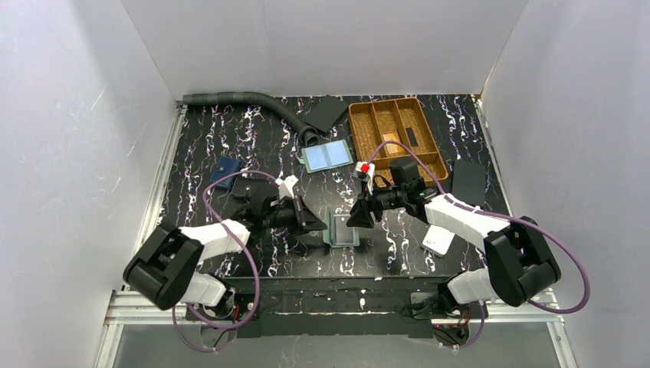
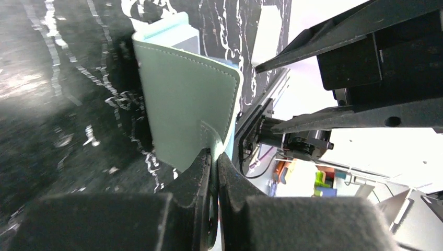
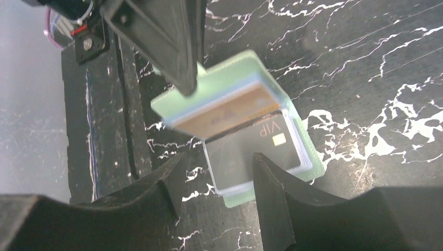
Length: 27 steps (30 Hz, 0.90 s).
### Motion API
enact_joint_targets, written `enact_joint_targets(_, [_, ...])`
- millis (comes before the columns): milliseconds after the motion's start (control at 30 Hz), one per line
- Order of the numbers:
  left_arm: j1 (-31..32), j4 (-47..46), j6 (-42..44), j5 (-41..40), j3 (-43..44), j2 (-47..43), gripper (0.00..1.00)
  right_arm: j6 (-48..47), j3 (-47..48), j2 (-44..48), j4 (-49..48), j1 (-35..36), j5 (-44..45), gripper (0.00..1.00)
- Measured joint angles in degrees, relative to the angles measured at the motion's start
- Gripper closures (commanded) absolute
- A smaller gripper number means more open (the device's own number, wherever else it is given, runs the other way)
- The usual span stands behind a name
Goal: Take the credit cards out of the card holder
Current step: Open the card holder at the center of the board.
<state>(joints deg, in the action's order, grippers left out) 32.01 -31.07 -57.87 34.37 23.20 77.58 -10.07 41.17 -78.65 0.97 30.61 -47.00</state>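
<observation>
Marbled table (image 1: 230,130): cards (image 3: 264,137) inside card holder (image 1: 341,228)

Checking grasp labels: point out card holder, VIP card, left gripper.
card holder (image 3: 224,83): right wrist view, green upper flap.
VIP card (image 3: 240,149): right wrist view, its dark face.
left gripper (image 2: 214,164): left wrist view, between fingertips shut on the tab.

The left claw (image 3: 189,86) hides the card holder's (image 3: 235,78) side tab.

Mint-green card holder (image 3: 230,78), orange-tan card (image 3: 224,112), black VIP card (image 3: 256,144), black table (image 3: 339,52) veined white
</observation>
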Motion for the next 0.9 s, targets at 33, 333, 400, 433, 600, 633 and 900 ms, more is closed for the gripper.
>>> enact_joint_targets(33, [0.6, -0.2, -0.3, 0.4, 1.3, 1.5, 1.0, 1.2, -0.2, 0.1, -1.4, 0.0, 0.3, 0.43])
enact_joint_targets(333, [5.9, -1.9, -5.6, -0.4, 5.5, 9.0, 1.0, 5.4, -0.9, 1.6, -5.8, -1.6, 3.7, 0.6])
enact_joint_targets(400, [5.6, -2.6, -6.3, -1.4, 4.6, 8.9, 1.0, 5.5, -1.0, 1.6, -5.9, -2.2, 3.8, 0.68])
enact_joint_targets(433, [5.3, -3.1, -6.6, -1.8, 3.8, 8.7, 1.0, 5.4, -1.0, 1.4, -5.9, -2.5, 3.8, 0.72])
enact_joint_targets(600, [2.2, -3.1, -7.8, -5.7, -3.0, 6.5, 1.0, 3.7, -1.0, -1.9, -4.6, -2.6, 3.4, 0.77])
enact_joint_targets(633, [1.8, -2.8, -8.0, -6.4, -3.8, 6.5, 1.0, 3.0, -1.0, -2.5, -3.8, -2.6, 3.2, 0.77])
enact_joint_targets(900, [0.7, 0.8, -6.6, -9.9, -4.3, 6.5, 1.0, -8.4, -1.0, -0.6, 3.1, -2.6, -1.6, 0.73])
